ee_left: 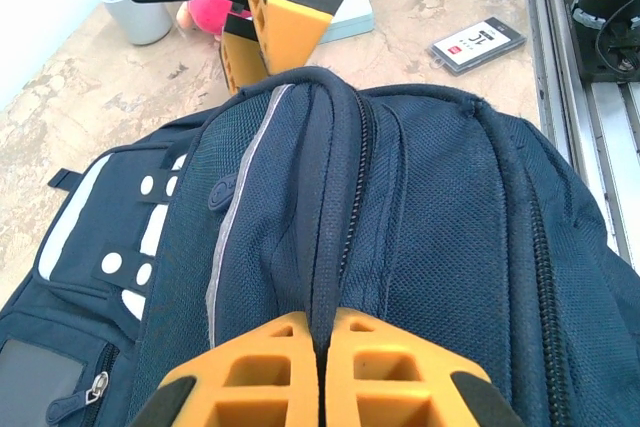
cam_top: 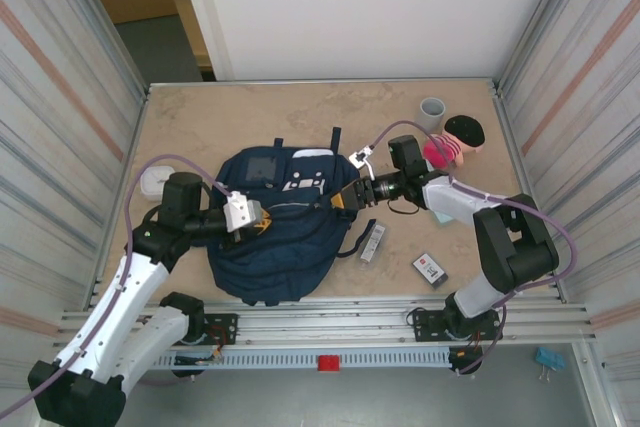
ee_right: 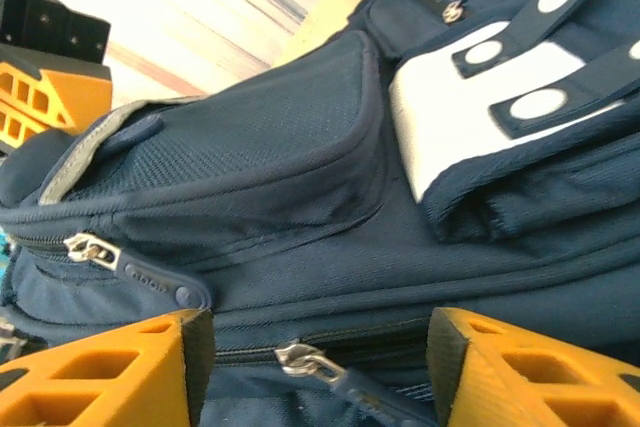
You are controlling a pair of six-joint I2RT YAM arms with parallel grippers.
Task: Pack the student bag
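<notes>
Student bag (cam_top: 275, 227) lies flat mid-table, left gripper (ee_left: 322, 347) pinched shut on a fabric ridge beside the top zipper, right gripper (ee_right: 320, 347) with jaws apart straddling a zipper pull (ee_right: 300, 359). To do this well, close squarely on the pull tab, not the mesh, while the left holds tension against it. Beige marbled table (cam_top: 200, 117), plush doll (cam_top: 455, 139) and cup (cam_top: 432, 109) at far right, ribbed metal side walls (cam_top: 60, 97).

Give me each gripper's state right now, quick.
Left gripper: shut, pinching a fold of the student bag.
Right gripper: open, fingers either side of a zipper pull on the bag.
</notes>
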